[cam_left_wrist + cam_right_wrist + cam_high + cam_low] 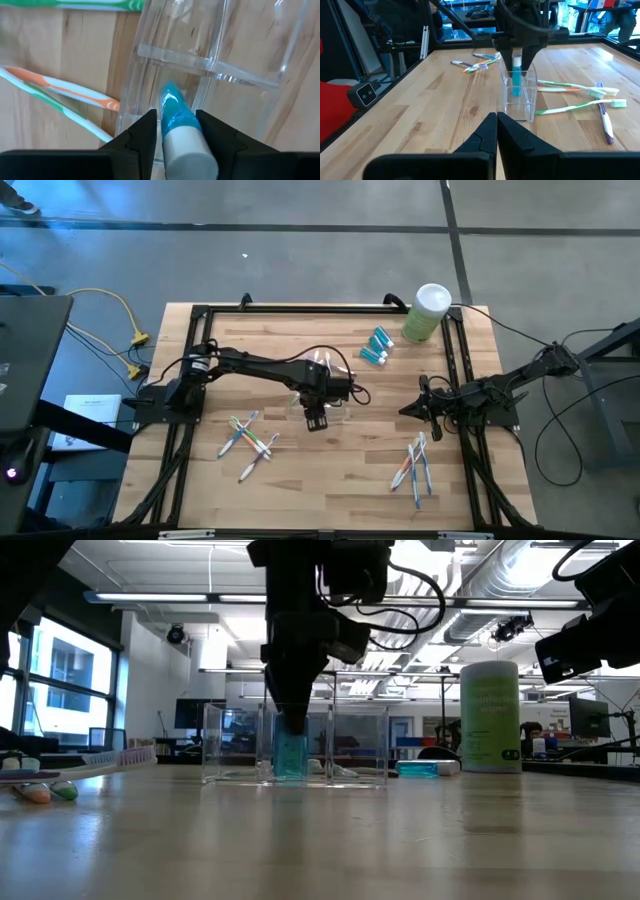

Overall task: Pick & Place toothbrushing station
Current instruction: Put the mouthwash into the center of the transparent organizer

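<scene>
The clear cup (338, 406) (350, 745) stands near the table's middle. It has compartments. A blue tube with a white cap (175, 112) (515, 82) stands in one of them, cap up, its lower end on the cup's floor. My left gripper (175, 120) (290, 718) points down over that compartment, open, a finger on either side of the tube's cap end. My right gripper (496, 120) (405, 410) rests shut at the table's right side, away from the cup. Toothbrushes (250, 440) lie left of the cup, and more toothbrushes (415, 465) lie at the near right. My left gripper comes from above, pointing down, with its fingers (145, 135) flanking the tube's white cap (187, 147). A narrow gap shows at one finger. At the other finger I cannot tell whether it touches the cap. The tube stands in the compartment, slightly tilted.
More blue tubes (377, 347) lie on the table at the far right, beside a tall pale-green canister with a white lid (425, 312) (490, 715). A black frame (200, 315) runs around the table's edges. Bare wood lies between the cup and the near edge.
</scene>
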Available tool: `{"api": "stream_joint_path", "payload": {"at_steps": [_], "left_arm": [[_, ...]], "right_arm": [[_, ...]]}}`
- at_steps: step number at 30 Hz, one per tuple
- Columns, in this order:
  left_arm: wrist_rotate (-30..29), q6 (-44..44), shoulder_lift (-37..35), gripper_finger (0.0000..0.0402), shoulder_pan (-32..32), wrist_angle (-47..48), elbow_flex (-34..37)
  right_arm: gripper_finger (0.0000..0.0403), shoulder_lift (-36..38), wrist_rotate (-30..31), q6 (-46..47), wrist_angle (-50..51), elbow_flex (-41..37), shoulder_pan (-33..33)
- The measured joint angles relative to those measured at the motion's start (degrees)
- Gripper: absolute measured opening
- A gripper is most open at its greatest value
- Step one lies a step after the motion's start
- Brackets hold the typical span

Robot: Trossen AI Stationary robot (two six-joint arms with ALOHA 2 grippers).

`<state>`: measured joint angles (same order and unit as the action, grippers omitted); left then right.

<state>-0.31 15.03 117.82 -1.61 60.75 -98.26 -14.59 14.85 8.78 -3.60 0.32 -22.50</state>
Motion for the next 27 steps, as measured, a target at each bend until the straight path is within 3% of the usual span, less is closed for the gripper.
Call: {"api": "stream_joint_path", "payload": {"at_steps": [27], "left_arm": [[0.7, 2.2, -4.6, 0.0129, -0.1, 4.2, -0.9]], "right_arm": [[0.0003, -0.2, -0.1, 0.3, 0.3, 0.0, 0.0]]}}
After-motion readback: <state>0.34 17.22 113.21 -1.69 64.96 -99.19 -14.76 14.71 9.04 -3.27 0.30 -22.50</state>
